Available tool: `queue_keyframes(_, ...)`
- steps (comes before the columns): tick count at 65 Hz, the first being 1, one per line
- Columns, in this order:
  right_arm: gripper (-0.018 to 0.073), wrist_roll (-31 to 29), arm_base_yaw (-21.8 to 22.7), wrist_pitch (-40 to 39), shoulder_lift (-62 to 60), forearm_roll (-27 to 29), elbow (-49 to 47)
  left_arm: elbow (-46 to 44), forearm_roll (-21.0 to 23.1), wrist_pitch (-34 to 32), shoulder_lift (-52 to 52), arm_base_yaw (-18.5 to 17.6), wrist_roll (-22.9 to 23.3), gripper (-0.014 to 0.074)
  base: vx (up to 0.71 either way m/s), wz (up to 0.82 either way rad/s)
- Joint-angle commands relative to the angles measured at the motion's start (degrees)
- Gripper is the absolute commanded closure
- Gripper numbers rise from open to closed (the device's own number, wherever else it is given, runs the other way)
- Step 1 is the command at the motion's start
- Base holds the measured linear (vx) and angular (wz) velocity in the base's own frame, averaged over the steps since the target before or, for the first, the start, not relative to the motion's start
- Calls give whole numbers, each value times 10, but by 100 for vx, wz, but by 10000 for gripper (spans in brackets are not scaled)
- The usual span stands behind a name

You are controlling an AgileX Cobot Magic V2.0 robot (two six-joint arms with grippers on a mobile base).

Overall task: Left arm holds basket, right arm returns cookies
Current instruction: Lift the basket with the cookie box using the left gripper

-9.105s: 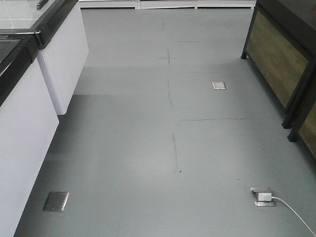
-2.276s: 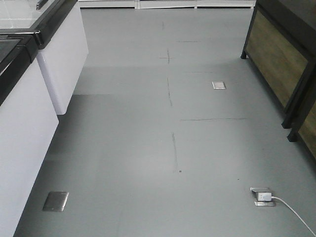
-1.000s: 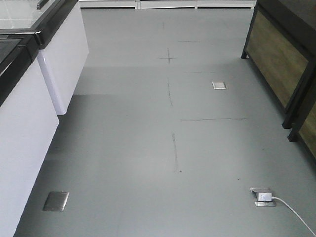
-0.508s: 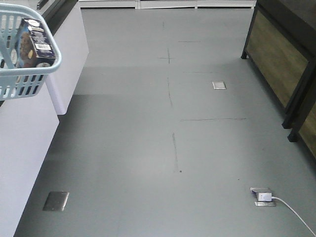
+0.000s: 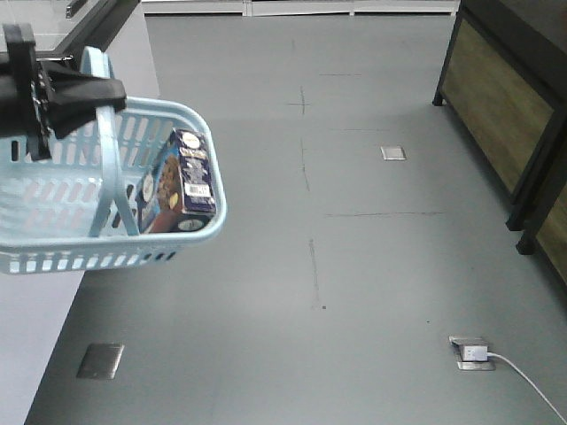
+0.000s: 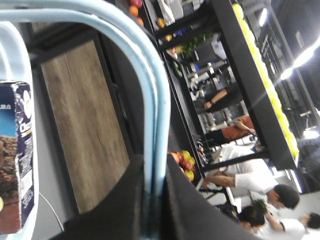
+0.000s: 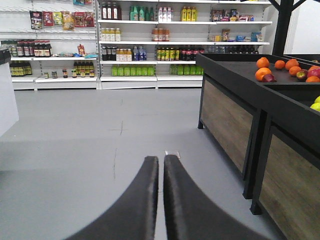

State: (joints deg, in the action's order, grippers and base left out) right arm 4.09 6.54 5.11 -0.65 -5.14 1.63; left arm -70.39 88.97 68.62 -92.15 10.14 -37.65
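Aloft over the floor (image 5: 354,266), the left claw (image 5: 87,91) grips the basket (image 5: 53,199) by its handle (image 5: 108,168), with the cookies (image 5: 183,180) standing on end against one end wall. Holding it level should stop the carton toppling. The right claw (image 7: 161,195), closed on nothing, points forward.

The basket (image 5: 80,241) runs off the left edge, hiding the cookies' (image 5: 186,177) base.
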Motion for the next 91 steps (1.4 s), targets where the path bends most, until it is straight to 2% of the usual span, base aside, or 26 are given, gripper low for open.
queue_keyframes(1, 565, -4, 2, -44, -8, -6, 10, 35, 104, 29, 36, -27, -51, 599, 0, 0)
queue_keyframes(4, 565, -4, 2, -44, -8, -6, 10, 67, 132, 30, 36, -40, -66, 599, 0, 0)
queue_keyframes(17, 565, -4, 2, -43, -8, -6, 10, 143, 132, 26, 37, -107, -118, 599, 0, 0)
queue_keyframes(27, 565, -4, 2, -43, -8, -6, 10, 168, 132, 14, 37, -158, -139, 599, 0, 0)
queue_keyframes(50, 565, -4, 2, -43, -8, -6, 10, 177, 132, -52, 36, -278, -141, 599, 0, 0)
queue_keyframes(69, 565, -4, 2, -43, -8, -6, 10, 177, 132, -96, 35, -313, -139, 599, 0, 0)
queue_keyframes(91, 565, -4, 2, -43, -8, -6, 10, 176, 132, -104, 35, -312, -139, 599, 0, 0)
